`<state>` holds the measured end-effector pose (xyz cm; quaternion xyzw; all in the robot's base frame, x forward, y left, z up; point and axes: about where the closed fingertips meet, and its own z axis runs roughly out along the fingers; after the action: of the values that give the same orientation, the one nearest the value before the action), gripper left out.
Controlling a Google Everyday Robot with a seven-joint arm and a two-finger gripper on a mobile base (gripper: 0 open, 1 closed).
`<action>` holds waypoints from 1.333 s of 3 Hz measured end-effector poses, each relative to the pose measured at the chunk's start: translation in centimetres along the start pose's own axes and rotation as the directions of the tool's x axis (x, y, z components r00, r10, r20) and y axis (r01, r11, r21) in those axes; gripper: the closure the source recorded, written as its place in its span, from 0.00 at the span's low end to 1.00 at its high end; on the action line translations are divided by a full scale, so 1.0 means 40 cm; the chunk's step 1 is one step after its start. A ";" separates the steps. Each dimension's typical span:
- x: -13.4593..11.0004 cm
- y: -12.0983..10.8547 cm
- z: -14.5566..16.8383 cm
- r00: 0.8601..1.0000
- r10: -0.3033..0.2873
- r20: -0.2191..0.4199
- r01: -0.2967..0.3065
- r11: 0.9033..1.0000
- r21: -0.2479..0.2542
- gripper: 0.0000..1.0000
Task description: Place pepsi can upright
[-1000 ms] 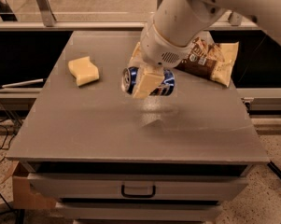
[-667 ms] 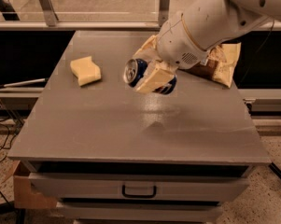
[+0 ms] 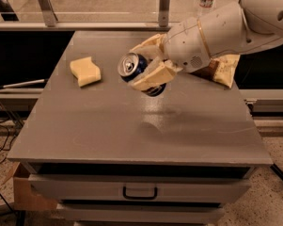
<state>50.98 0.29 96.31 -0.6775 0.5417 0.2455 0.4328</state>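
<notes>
Tool [image 3: 148, 65] is clamping the pepsi can [image 3: 140, 72] above the tabletop [image 3: 108, 126], near centre-back. Can is tilting, silver top facing the camera's left. Yellow sponge [image 3: 85, 71] is lying well apart; snack bag [image 3: 221, 69] is sitting behind the arm.

The tool [image 3: 140, 66], above the middle of the counter [image 3: 84, 126], has two broad, wedge-shaped fingers [image 3: 153, 76] of matte cream-yellow. Directly behind the tool sits a rounded, glossy white wrist shell [image 3: 185, 44] with a thin tan seam around it and a small patch of tiny dark holes. Farther behind, a thick, smooth white arm segment [image 3: 268, 13] swells into a bulbous joint.
</notes>
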 end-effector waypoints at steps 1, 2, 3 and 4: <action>0.008 0.003 0.020 0.989 0.059 0.134 -0.056 0.998 -0.023 1.00; 0.039 0.010 0.042 0.954 0.170 0.247 -0.164 0.985 -0.047 1.00; 0.061 0.012 0.048 0.927 0.223 0.302 -0.222 0.974 -0.039 1.00; 0.082 0.015 0.049 0.901 0.256 0.349 -0.267 0.964 -0.017 1.00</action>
<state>51.64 0.23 92.48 -0.5377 0.5462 0.4088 0.4954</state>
